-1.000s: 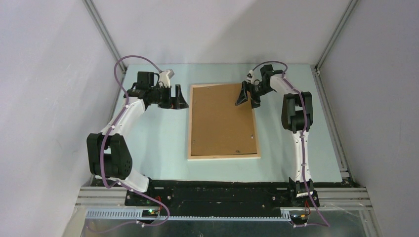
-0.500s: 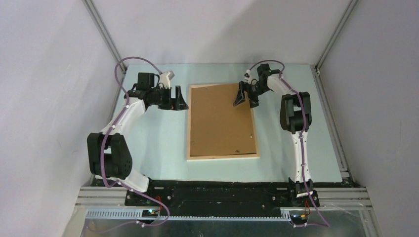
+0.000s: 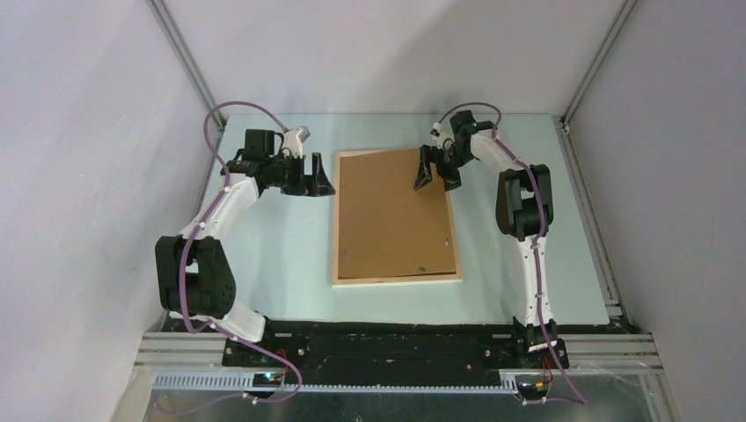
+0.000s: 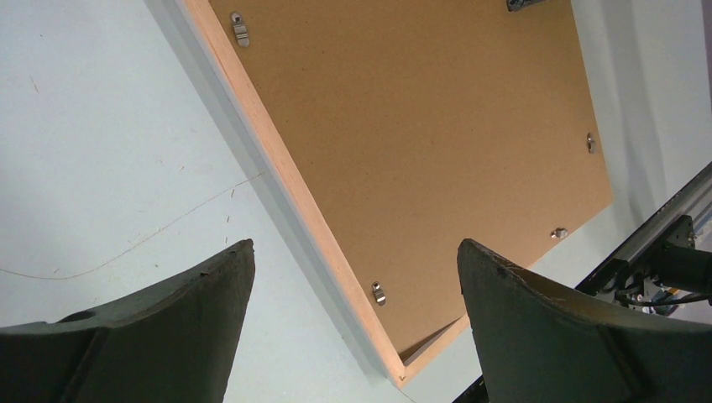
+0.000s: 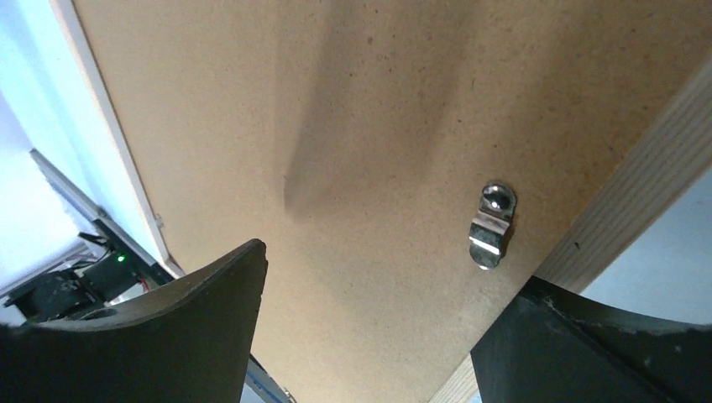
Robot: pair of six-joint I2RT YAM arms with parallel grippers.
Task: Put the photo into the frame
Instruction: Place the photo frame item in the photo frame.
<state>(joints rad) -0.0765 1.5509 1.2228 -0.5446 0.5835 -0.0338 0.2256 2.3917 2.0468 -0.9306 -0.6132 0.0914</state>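
Frame [image 3: 396, 279] lies face down mid worktop [image 3: 290, 255], with the brown backing board [image 3: 393, 211] lying askew on its bare-wood back. My right jaws are wide apart and grip nothing. They hang over the board at the frame's far right corner, a metal turn clip [image 5: 489, 225] showing between them. My left jaws are also wide apart and empty, just beside the frame's far left edge.

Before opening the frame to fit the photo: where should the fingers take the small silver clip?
Its free end, away from the screw, from straight above. The small silver metal clip lies flat on the brown fibreboard backing beside the pale wooden frame rail, so likely only its thin sides offer purchase.
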